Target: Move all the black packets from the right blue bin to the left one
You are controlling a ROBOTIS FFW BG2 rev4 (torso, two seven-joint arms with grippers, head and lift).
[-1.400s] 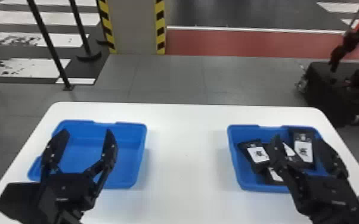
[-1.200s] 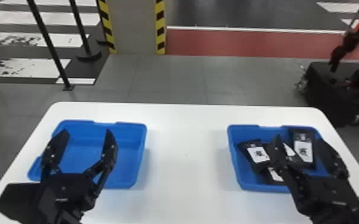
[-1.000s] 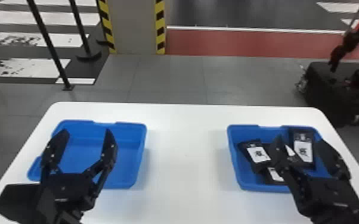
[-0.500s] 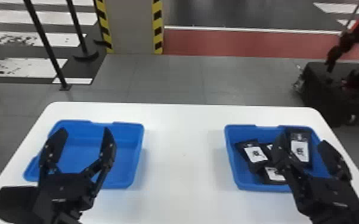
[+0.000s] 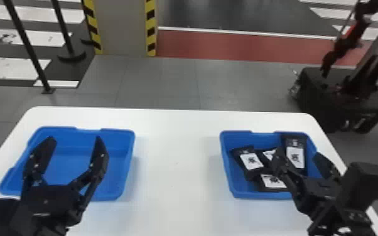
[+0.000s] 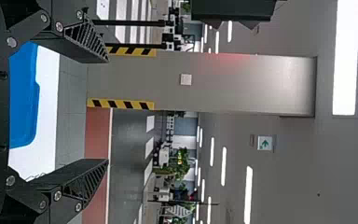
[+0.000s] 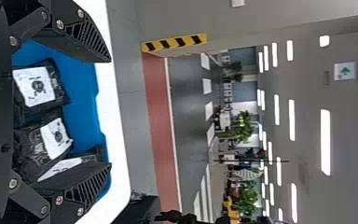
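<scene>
Four black packets (image 5: 295, 157), head view: in right blue bin (image 5: 244, 139), three o'clock on worktop (image 5: 172, 163); left blue bin (image 5: 123, 158) at nine. Bins, worktop sit nearer frame's nine o'clock than earlier; packet layout same.

Left wrist: left gripper (image 6: 107, 111) jaws wide, empty.

Right wrist: right gripper (image 7: 111, 112) likewise. Wrinkled film; probably light, soft, slippery. Best pinched across narrow width.
</scene>
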